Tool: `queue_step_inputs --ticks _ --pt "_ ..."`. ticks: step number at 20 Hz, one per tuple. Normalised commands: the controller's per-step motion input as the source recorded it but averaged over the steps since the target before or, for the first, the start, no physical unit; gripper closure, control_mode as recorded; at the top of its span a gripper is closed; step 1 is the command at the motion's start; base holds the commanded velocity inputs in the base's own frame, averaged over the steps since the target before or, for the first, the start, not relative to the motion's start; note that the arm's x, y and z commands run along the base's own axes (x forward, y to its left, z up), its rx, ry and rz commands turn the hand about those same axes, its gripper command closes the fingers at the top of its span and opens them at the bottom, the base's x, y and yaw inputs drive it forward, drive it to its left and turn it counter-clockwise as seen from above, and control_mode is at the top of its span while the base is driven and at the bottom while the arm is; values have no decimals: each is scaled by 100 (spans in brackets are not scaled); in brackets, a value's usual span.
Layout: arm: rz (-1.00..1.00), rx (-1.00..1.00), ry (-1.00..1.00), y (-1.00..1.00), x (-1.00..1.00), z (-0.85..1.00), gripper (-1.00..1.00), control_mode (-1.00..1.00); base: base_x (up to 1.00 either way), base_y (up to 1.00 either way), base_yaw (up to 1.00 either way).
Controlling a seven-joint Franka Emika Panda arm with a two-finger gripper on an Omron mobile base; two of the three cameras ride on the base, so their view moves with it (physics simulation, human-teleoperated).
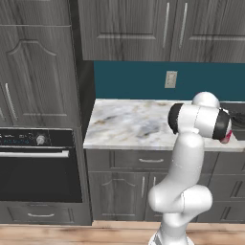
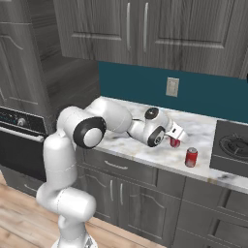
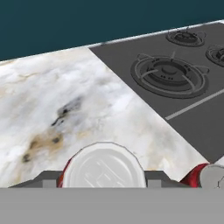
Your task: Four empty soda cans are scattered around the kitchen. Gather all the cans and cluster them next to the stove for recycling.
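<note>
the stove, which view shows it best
The hand view: the stove fills its upper right, burners sharp, beside the marble counter. The right base view catches only its left corner with one burner; the left base view shows a dark sliver behind the arm.

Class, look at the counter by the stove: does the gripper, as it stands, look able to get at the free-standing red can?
Probably not yet: the gripper is shut on a red can. The standing can sits beside it on open counter, nothing between.

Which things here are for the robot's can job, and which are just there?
For the job:
- held can in the gripper
- standing can
- stove

Just there:
- oven
- wall outlet
- cabinets
</note>
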Motion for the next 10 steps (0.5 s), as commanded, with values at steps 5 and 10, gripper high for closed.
queue_step_inputs --ticks 5,10 --pt "-1 0 0 -24 8 0 100 -100 0 0 0" --pt "0 0 1 -31 9 1 100 -100 0 0 0"
